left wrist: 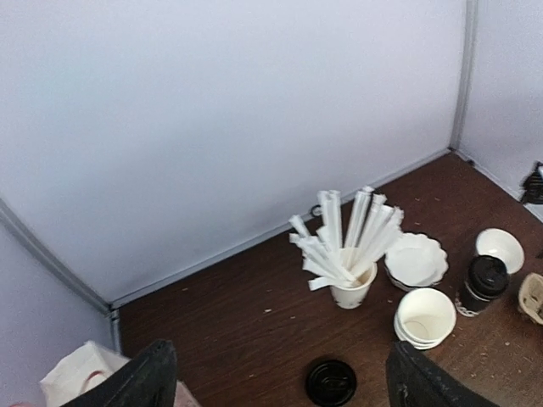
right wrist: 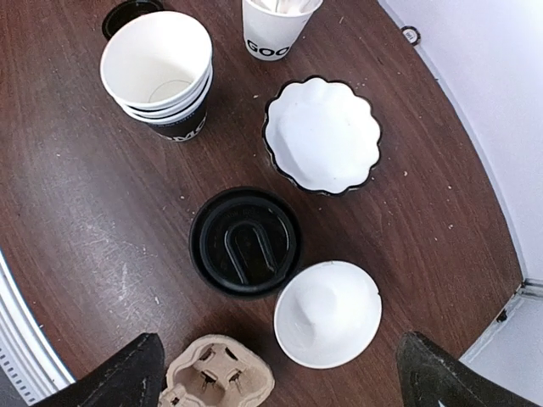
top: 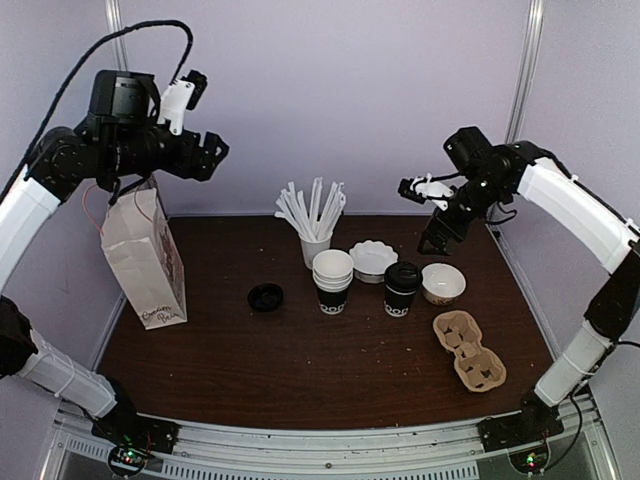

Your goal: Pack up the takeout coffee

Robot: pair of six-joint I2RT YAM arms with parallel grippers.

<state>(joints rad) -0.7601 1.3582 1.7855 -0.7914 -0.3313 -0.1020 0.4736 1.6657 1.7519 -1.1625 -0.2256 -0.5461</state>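
The takeout coffee (top: 402, 288), a black cup with white lettering and a black lid, stands upright right of the table's middle. In the right wrist view its lid (right wrist: 244, 242) lies straight below. My right gripper (top: 437, 232) hangs above and slightly behind the cup, open, with nothing between its fingers (right wrist: 119, 381). My left gripper (top: 218, 150) is held high at the far left above the paper bag (top: 145, 255), open and empty. The left wrist view shows the coffee (left wrist: 485, 284) far off to the right and the bag's mouth (left wrist: 81, 377) at the lower left.
Beside the coffee are stacked paper cups (top: 332, 280), a cream bowl (top: 443, 283), a scalloped white dish (top: 372, 258) and a cup of wrapped straws (top: 313, 240). A loose black lid (top: 265, 297) lies left of the stack. A cardboard cup carrier (top: 468, 350) sits front right.
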